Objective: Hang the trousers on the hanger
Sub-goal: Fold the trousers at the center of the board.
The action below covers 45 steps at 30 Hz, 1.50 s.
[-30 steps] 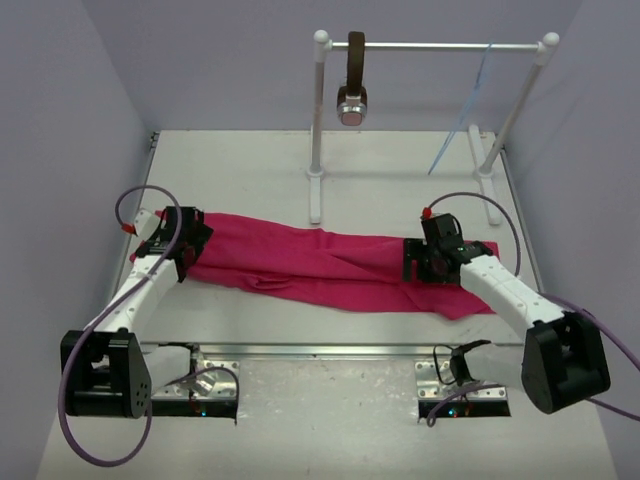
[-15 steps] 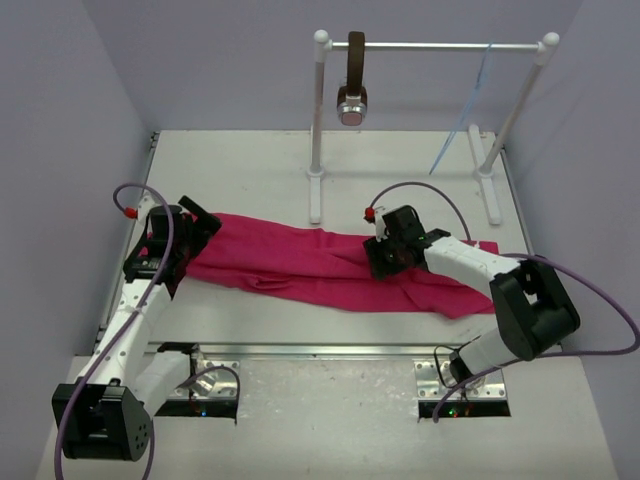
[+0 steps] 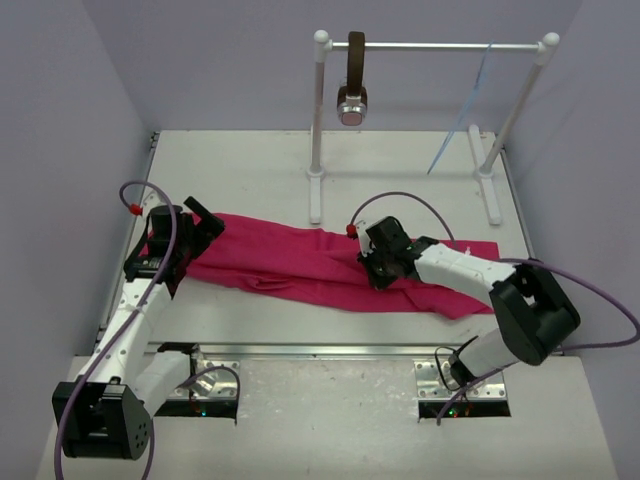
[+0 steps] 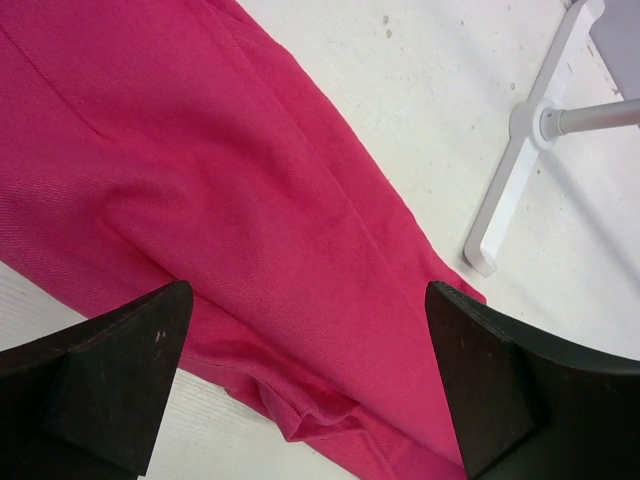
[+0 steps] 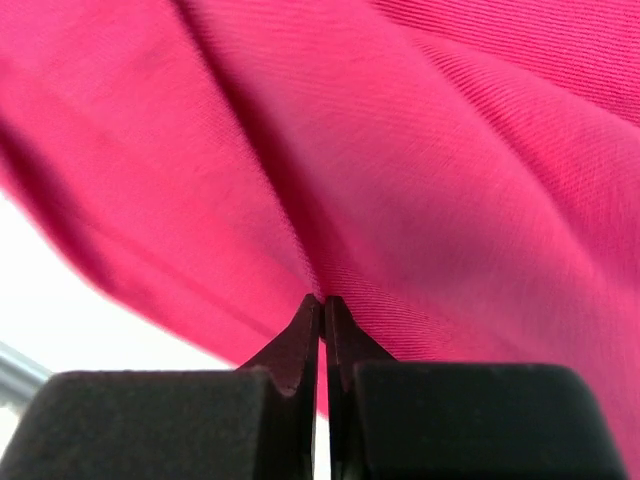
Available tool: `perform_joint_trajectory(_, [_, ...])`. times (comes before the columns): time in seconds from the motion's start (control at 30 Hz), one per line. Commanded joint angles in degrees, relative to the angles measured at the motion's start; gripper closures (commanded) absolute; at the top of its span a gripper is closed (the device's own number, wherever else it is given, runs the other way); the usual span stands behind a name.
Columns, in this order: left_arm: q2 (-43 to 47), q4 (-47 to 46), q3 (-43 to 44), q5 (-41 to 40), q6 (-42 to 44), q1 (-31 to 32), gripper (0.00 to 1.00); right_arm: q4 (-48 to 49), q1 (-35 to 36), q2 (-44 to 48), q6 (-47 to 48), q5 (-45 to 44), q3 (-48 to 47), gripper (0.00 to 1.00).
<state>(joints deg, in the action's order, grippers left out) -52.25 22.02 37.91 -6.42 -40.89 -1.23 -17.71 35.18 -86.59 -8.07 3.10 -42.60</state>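
Because the trousers (image 3: 290,262) lie stretched on the table (image 3: 250,170), the left claw (image 3: 198,228) hovers over their left end, jaws wide apart and empty, probably ready to take it. The right claw (image 5: 322,305) is closed tight, apparently pinching a fold for lifting. The hanger (image 3: 468,110) hangs well beyond it.

trousers (image 3: 300,262) on table (image 3: 240,170), hanger (image 3: 458,124) behind

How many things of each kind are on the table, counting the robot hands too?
Pink trousers: 1
Pale blue hanger: 1
Brown headphones: 1
White clothes rack: 1
Grippers: 2, left gripper and right gripper
Total: 6
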Motion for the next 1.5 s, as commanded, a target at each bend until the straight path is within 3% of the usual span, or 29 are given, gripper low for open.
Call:
perform_joint_trajectory(0.0, [0.03, -2.44, 0.83, -0.29, 1.78, -0.61, 0.00, -6.19, 4.41, 11.65, -2.17, -2.85, -2.41, 1.00])
perform_joint_trajectory(0.17, [-0.12, -2.09, 1.42, -1.10, 2.10, -0.63, 0.00, -15.13, 5.69, 18.43, -4.73, -1.13, -8.66, 1.00])
perform_joint_trajectory(0.33, [-1.01, -1.55, 2.69, -2.52, 2.85, -0.61, 0.00, -26.65, 5.78, 18.13, -6.60, 2.49, -16.96, 1.00])
perform_joint_trajectory(0.53, [-3.22, -1.65, 3.71, -3.24, 3.31, -0.70, 0.00, -32.54, 5.96, 18.53, -5.51, 2.71, -25.64, 1.00])
perform_joint_trajectory(0.63, [-3.97, -1.93, 3.60, -2.66, 3.12, -0.61, 0.00, -33.92, 5.16, 14.12, -1.93, -2.45, -30.40, 1.00])
perform_joint_trajectory(0.77, [-4.35, -2.42, 3.57, -2.79, 3.69, -0.61, 0.00, -42.22, 4.37, 6.60, 2.61, 7.47, -40.43, 1.00])
perform_joint_trajectory(0.97, [-4.37, -1.99, 3.57, -5.00, 4.24, -0.61, 0.00, -43.73, 4.64, 9.56, 3.84, 16.33, -39.57, 1.00])
perform_joint_trajectory(1.13, [-5.69, -2.88, 3.17, -4.34, 3.51, -0.61, 0.00, -46.16, 4.64, 13.73, 0.70, 14.16, -40.83, 1.00])
perform_joint_trajectory(1.3, [-6.02, -3.91, 2.46, -3.81, 2.45, -0.61, 0.00, -52.41, 4.64, 10.63, 0.40, 13.60, -43.47, 1.00])
perform_joint_trajectory(1.47, [-6.02, -4.18, 2.08, -3.87, 2.48, -0.61, 0.00, -52.20, 4.58, 7.95, 1.48, 14.52, -43.09, 1.00])
